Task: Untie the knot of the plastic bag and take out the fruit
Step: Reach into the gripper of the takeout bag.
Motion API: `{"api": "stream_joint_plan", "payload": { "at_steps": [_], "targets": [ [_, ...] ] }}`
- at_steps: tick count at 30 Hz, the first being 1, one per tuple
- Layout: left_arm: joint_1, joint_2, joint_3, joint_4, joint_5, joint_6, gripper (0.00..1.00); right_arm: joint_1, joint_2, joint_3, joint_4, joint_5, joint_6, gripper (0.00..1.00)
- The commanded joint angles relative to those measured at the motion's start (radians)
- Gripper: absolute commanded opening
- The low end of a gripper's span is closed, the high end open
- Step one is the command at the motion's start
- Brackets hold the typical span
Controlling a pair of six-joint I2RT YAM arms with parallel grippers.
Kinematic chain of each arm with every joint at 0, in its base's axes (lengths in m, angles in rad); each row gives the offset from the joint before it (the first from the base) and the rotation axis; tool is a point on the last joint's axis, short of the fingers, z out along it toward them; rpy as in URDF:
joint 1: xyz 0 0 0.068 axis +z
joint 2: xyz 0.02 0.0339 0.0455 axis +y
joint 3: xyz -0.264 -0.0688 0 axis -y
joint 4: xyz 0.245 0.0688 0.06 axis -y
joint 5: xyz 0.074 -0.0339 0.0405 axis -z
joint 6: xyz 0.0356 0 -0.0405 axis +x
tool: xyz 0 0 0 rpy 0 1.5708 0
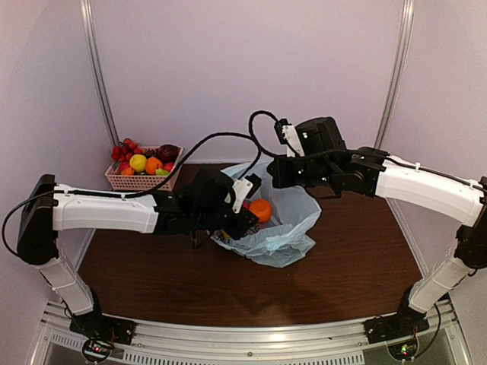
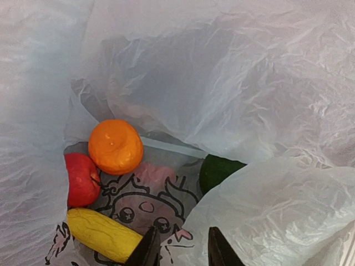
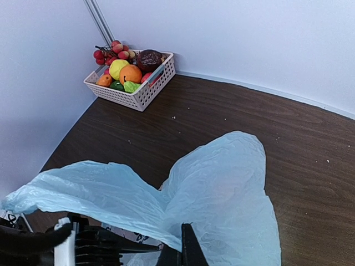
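Fruit (image 2: 115,147) in plastic bag (image 2: 249,83) under part-open left gripper (image 2: 183,238); right gripper (image 3: 178,249) tight on bag rim.

Pink basket (image 1: 143,181) on brown table (image 1: 346,262)

Left arm (image 1: 106,211) stretched level toward the right, wrist bent downward; left tool (image 2: 182,254) aimed down, its fingertips standing slightly apart. Right arm (image 1: 426,186) stretched toward the left; right tool (image 3: 178,252) closed tight, just beyond the left tool and right of it.
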Motion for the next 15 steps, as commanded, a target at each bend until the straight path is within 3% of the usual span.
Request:
{"api": "stream_joint_plan", "payload": {
  "at_steps": [1,15],
  "targets": [
    [0.032,0.033,0.012,0.028,-0.006,0.064,0.29,-0.004,0.029,0.086,-0.037,0.058,-0.018,0.0],
    [0.104,0.182,0.124,-0.033,0.076,0.186,0.28,-0.006,0.068,0.134,-0.029,0.011,-0.017,0.0]
  ]
}}
